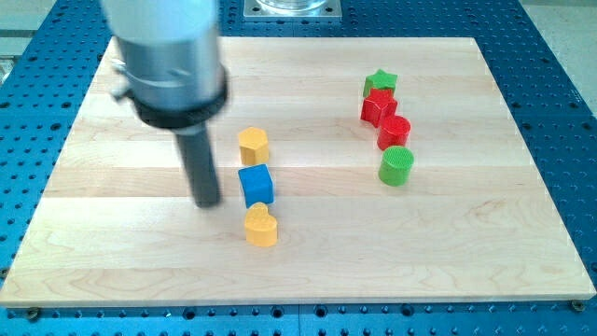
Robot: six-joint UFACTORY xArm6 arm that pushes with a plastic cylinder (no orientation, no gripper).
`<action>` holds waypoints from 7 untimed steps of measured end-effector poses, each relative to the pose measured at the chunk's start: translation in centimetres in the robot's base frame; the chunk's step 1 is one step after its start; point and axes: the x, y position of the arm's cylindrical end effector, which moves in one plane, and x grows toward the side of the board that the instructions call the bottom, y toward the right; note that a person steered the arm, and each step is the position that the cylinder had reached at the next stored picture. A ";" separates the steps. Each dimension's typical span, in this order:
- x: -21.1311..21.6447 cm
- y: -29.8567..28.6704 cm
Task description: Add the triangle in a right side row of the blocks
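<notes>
My tip (207, 203) is sweeping low over the board just left of the blue cube (256, 185). That cube stands in a short column in the middle of the board, with a yellow hexagon block (253, 146) above it and a yellow heart block (260, 226) below it. At the view's right is a row, running top to bottom, of a green star (380, 82), a red star-like block (379, 107), a red cylinder (394, 132) and a green cylinder (396, 166). No triangle block shows; the arm's body hides part of the board's upper left.
The wooden board (466, 261) lies on a blue perforated table (569, 112). The arm's wide grey body (168, 56) looms over the upper left of the board. A metal mount (292, 7) sits at the view's top edge.
</notes>
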 end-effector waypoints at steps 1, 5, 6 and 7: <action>-8.2 -6.7; -13.4 -2.6; -18.0 -11.0; -14.0 -13.8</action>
